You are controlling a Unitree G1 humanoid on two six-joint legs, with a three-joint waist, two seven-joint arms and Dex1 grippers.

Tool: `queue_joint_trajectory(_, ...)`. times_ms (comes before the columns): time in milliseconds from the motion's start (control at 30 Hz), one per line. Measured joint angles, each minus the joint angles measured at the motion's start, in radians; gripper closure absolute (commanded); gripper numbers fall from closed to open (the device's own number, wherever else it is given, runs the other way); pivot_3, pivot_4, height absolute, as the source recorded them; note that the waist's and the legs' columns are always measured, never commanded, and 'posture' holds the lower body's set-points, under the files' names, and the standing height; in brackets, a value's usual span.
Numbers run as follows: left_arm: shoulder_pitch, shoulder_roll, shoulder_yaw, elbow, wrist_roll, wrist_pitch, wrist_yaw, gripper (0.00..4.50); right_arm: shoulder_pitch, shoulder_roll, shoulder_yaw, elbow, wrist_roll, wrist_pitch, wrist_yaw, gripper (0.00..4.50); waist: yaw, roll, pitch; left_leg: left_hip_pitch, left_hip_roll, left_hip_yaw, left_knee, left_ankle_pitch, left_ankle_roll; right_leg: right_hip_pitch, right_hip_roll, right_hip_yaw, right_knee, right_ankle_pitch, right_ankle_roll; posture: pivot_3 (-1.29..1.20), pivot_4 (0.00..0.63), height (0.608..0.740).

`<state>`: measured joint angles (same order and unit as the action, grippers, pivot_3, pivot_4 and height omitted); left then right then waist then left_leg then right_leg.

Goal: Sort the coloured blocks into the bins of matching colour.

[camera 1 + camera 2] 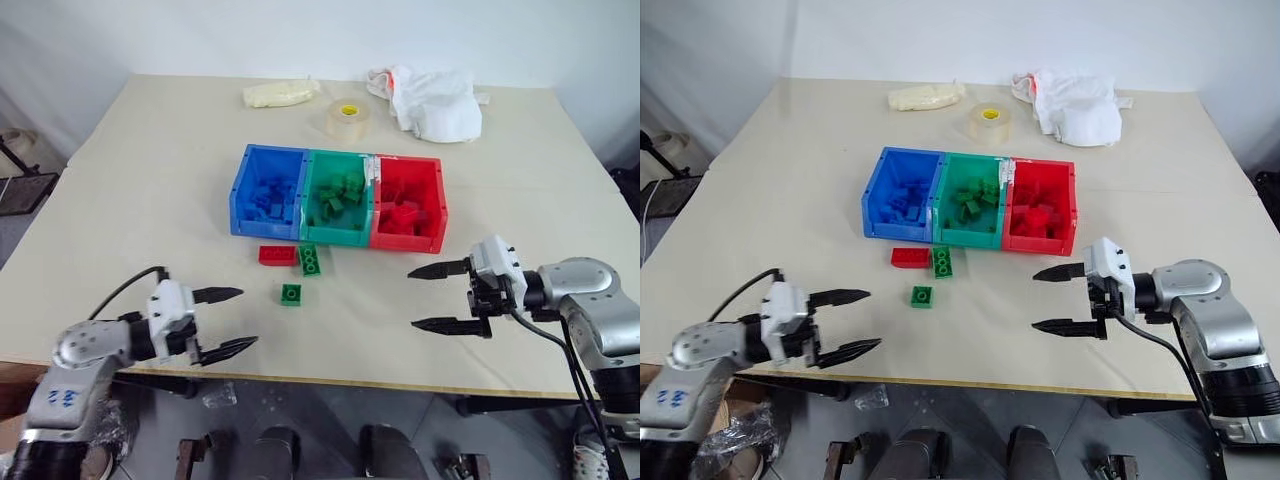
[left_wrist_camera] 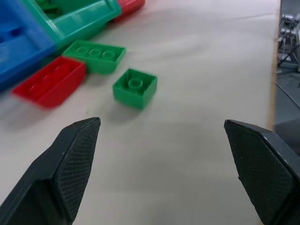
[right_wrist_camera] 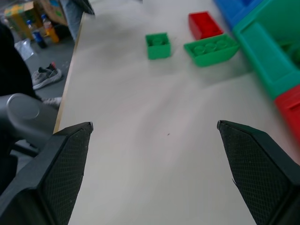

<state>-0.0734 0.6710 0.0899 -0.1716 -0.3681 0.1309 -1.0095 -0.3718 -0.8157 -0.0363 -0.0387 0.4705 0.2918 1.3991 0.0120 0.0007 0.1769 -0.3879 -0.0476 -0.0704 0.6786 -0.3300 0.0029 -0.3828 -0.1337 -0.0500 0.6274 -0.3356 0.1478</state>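
Three joined bins sit mid-table: blue bin (image 1: 239,186), green bin (image 1: 309,188), red bin (image 1: 438,202), each holding bricks of its own colour. In front of them lie a red block (image 1: 277,255), a long green block (image 1: 310,260) and a small green block (image 1: 291,294). My left gripper (image 1: 226,320) hovers open near the table's front edge, left of the small green block (image 2: 135,87). My right gripper (image 1: 444,297) is open at the right, below the red bin, pointing left toward the loose blocks (image 3: 158,45). Both hold nothing.
A clear tape roll (image 1: 347,120), a pale bag (image 1: 280,94) and a crumpled white cloth (image 1: 430,102) lie at the table's far side. The table's front edge (image 1: 330,375) runs just below both grippers.
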Motion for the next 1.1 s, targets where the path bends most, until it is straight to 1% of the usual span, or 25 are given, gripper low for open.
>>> queue_joint_trajectory(100, -0.089, -0.045, -0.078, 0.072, 0.078, -0.005, 0.052, 0.0, 0.031, 0.003, -0.046, -0.028, 0.036, -0.003, -0.016, 0.05, 0.006, 0.0, 0.0, 0.0, 0.0, 0.0, 0.0, 0.0, 0.0, 0.0, 0.001, -0.001, 0.001, 0.0, 0.0, 0.0, 0.15, 0.74)
queue_joint_trajectory(233, -0.207, -0.094, -0.154, 0.226, 0.174, -0.054, 0.088, 0.0, 0.093, 0.003, -0.079, -0.082, 0.05, -0.003, -0.06, 0.05, 0.01, 0.0, 0.0, 0.0, 0.0, 0.001, 0.0, 0.0, 0.0, 0.0, 0.002, -0.001, 0.002, 0.0, 0.0, 0.0, 0.15, 0.74)
queue_joint_trajectory(367, -0.295, -0.122, -0.194, 0.343, 0.204, -0.124, 0.066, 0.0, 0.152, 0.003, -0.106, -0.14, 0.06, 0.003, -0.113, 0.05, 0.012, 0.0, 0.0, 0.001, 0.0, 0.001, 0.001, 0.0, 0.0, 0.001, 0.001, -0.002, 0.002, 0.0, 0.001, 0.0, 0.15, 0.74)
queue_joint_trajectory(467, -0.344, -0.139, -0.219, 0.395, 0.218, -0.154, 0.042, 0.59, 0.189, 0.003, -0.123, -0.176, 0.066, 0.011, -0.148, 0.0, 0.014, 0.0, 0.0, 0.001, 0.0, 0.001, 0.002, 0.0, 0.0, 0.004, 0.001, -0.002, 0.001, 0.001, 0.002, 0.0, 0.15, 0.74)
queue_joint_trajectory(567, -0.365, -0.16, -0.229, 0.422, 0.217, -0.149, 0.028, 1.49, 0.216, 0.003, -0.139, -0.21, 0.071, 0.015, -0.182, 0.0, 0.014, 0.0, 0.0, 0.001, -0.001, 0.0, 0.002, 0.0, 0.001, 0.004, 0.001, -0.002, 0.001, 0.001, 0.002, 0.0, 0.15, 0.74)
queue_joint_trajectory(667, -0.374, -0.16, -0.238, 0.423, 0.217, -0.142, 0.003, 2.44, 0.24, 0.003, -0.148, -0.227, 0.072, 0.018, -0.205, 0.0, 0.013, 0.0, 0.0, 0.001, 0.0, 0.0, 0.002, 0.0, 0.001, 0.004, 0.002, -0.002, 0.001, 0.001, 0.002, 0.0, 0.15, 0.74)
queue_joint_trajectory(700, -0.375, -0.16, -0.239, 0.423, 0.215, -0.142, -0.006, 2.82, 0.243, 0.003, -0.151, -0.23, 0.072, 0.018, -0.211, 0.0, 0.013, 0.0, 0.0, 0.001, 0.0, 0.0, 0.002, 0.0, 0.001, 0.005, 0.002, -0.002, 0.001, 0.001, 0.002, 0.0, 0.15, 0.74)
queue_joint_trajectory(733, -0.375, -0.161, -0.239, 0.423, 0.214, -0.14, -0.011, 3.03, 0.244, 0.003, -0.155, -0.232, 0.073, 0.018, -0.215, 0.0, 0.012, 0.0, 0.0, 0.001, 0.0, 0.0, 0.002, 0.0, 0.001, 0.004, 0.002, -0.002, 0.001, 0.001, 0.002, 0.0, 0.15, 0.74)
queue_joint_trajectory(867, -0.374, -0.171, -0.234, 0.387, 0.19, -0.1, -0.017, 3.02, 0.25, 0.003, -0.169, -0.235, 0.079, 0.019, -0.236, 0.0, 0.012, 0.0, 0.0, 0.001, 0.0, 0.0, 0.002, 0.0, 0.001, 0.004, 0.002, -0.002, 0.001, 0.001, 0.002, 0.0, 0.15, 0.74)
queue_joint_trajectory(967, -0.393, -0.194, -0.208, 0.323, 0.118, -0.021, -0.015, 3.02, 0.253, 0.003, -0.169, -0.236, 0.079, 0.02, -0.25, 0.0, 0.014, 0.0, 0.0, 0.001, 0.0, -0.001, 0.002, 0.0, 0.001, 0.005, 0.001, -0.002, 0.001, 0.001, 0.002, 0.0, 0.15, 0.74)
queue_joint_trajectory(1100, -0.504, -0.212, -0.178, 0.294, 0.088, 0.055, 0.025, 3.02, 0.258, 0.003, -0.169, -0.238, 0.079, 0.022, -0.27, 0.0, 0.014, 0.0, 0.0, 0.001, -0.001, -0.001, 0.003, 0.0, 0.001, 0.005, 0.002, -0.003, 0.001, 0.001, 0.002, 0.0, 0.15, 0.74)
